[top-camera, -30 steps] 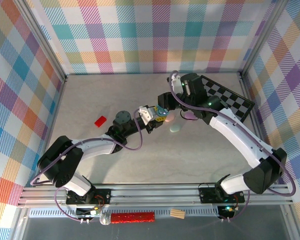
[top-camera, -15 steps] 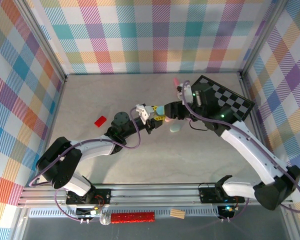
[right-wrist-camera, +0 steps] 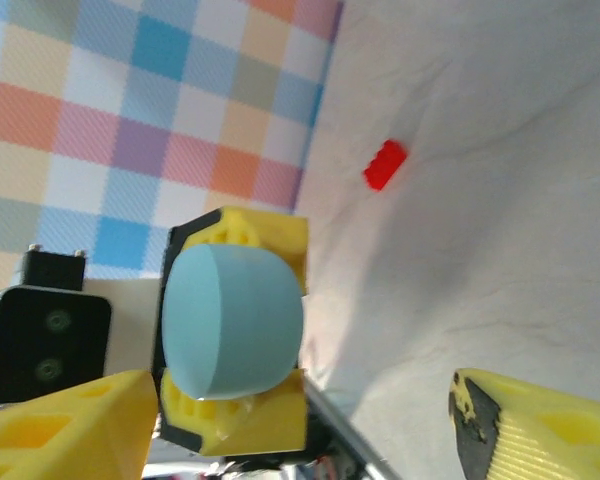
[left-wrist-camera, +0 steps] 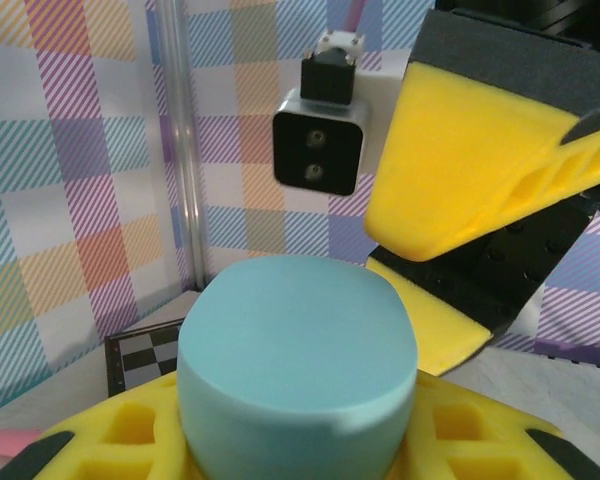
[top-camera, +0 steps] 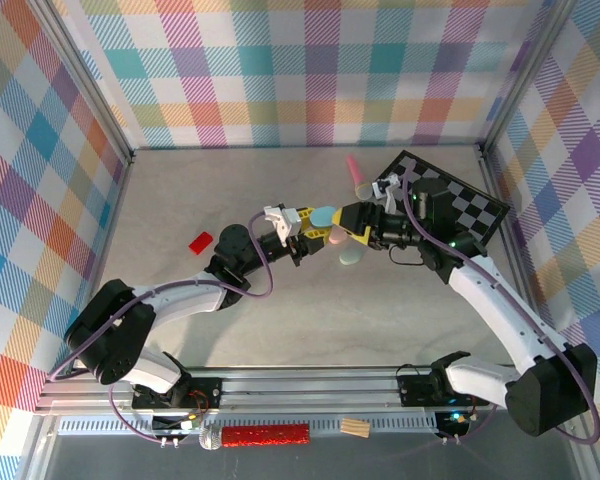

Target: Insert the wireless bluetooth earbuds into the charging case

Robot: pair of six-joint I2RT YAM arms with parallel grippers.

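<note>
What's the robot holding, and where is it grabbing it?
The left tool pinches the light blue oval case by opposite sides. The right tool is open, holding nothing.

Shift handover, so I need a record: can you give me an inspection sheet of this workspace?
Surface: pale table, matte, no spill seen.
Job's things: light blue charging case held in the left pincer; mint case lying on the table just nearer.
Clutter: red brick at left, pink cone-shaped stick, checkerboard at far right.
Grippers: left pincer shut on the light blue charging case; right pincer open, facing it closely.
Cables: purple cables looped along both arms.
Surroundings: plaid walls; red glitter microphone and wooden block outside the front rail.
</note>
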